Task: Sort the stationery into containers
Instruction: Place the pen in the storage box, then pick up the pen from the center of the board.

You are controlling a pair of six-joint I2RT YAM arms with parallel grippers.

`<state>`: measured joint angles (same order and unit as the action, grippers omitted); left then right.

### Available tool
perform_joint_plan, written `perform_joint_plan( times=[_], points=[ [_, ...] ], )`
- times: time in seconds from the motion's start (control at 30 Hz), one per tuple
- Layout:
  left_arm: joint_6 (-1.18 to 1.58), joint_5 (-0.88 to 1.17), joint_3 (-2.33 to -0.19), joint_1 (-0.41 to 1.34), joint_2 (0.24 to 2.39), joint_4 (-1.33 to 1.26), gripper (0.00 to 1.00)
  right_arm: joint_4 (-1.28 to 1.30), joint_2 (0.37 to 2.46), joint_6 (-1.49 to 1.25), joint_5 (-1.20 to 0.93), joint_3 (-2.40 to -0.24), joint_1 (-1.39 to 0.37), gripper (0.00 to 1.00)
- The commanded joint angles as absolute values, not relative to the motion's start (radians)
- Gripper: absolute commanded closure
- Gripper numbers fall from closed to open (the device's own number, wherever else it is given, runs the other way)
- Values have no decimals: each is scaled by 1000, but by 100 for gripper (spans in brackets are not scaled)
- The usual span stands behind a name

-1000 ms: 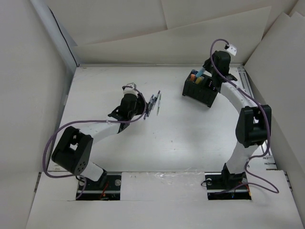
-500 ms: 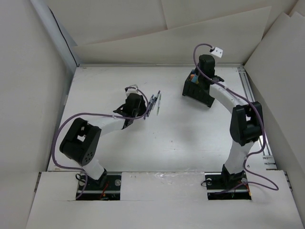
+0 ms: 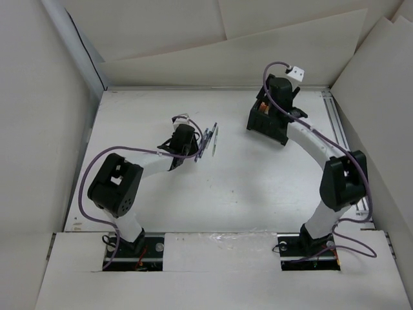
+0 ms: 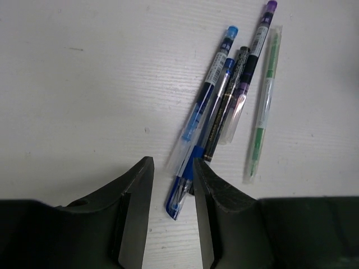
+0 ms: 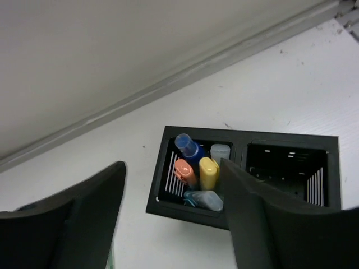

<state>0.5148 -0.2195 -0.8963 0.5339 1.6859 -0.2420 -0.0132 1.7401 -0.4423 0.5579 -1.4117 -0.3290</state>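
- Black left gripper [image 4: 171, 165]: low over the table [image 4: 84, 84], jaws parted to a narrow gap, a bit wider than one pen. Nothing clamped.
- The dark blue pen [image 4: 185, 185] has its near end lying inside that gap, close to one finger [image 4: 210, 213]. I cannot tell if they touch.
- Handling: slim, light, stiff plastic barrel, smooth and round. It will likely roll or pivot if pinched at the very end. Better to take it nearer mid-barrel, jaws square across it.
- Snag: it's bunched. The light blue pen [image 4: 207, 106] lies against it on one side and the plain black pen on the other. A wider gap would probably catch two.
- The green pen [image 4: 262, 106] is just beside the bunch, apart from it and roughly parallel. Probably the cleanest single pick.
- All five pens lie flat on the table, centre-left in the top view, well apart from the box.
- Mostly open right gripper [image 5: 171, 168]: jaws well spread, holding nothing, hanging above the black box [image 5: 280, 140] at the far right of the table.
- One compartment of the box is packed with upright highlighters: the orange highlighter [image 5: 184, 171], yellow highlighter [image 5: 208, 172] and blue highlighter [image 5: 188, 147], plus two paler ones.
- The neighbouring compartment [image 5: 289, 168] looks empty, so it's presumably where the pens go.
- The highlighters are stubby, light and easy to grip. None are loose in view.
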Motion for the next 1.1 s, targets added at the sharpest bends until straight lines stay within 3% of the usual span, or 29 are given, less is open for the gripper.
perform_joint_plan(
  times=[0.0, 0.07, 0.1, 0.2, 0.23, 0.53, 0.77, 1.07],
  points=[
    [494, -255, -971, 532, 1707, -256, 70, -15, 1599, -492, 534, -1369, -351, 26],
    [483, -255, -1018, 532, 1742, -238, 72, -15, 1528, -524, 508, -1292, -360, 42],
    [483, -255, -1035, 532, 1756, -229, 74, -15, 1508, -535, 474, -1266, -360, 65],
    [462, -246, -1109, 532, 1816, -206, 77, -15, 1456, -554, 430, -1180, -396, 96],
    [462, -245, -1126, 532, 1831, -206, 77, -15, 1447, -554, 417, -1161, -419, 100],
    [423, -244, -1216, 541, 1936, -144, 80, -15, 1402, -554, 373, -1046, -486, 97],
    [414, -351, -1249, 572, 1980, -89, 83, -25, 1402, -563, 351, -1028, -515, 81],
    [414, -351, -1207, 572, 1988, -132, 85, -34, 1402, -563, 342, -1019, -543, 76]
  ],
)
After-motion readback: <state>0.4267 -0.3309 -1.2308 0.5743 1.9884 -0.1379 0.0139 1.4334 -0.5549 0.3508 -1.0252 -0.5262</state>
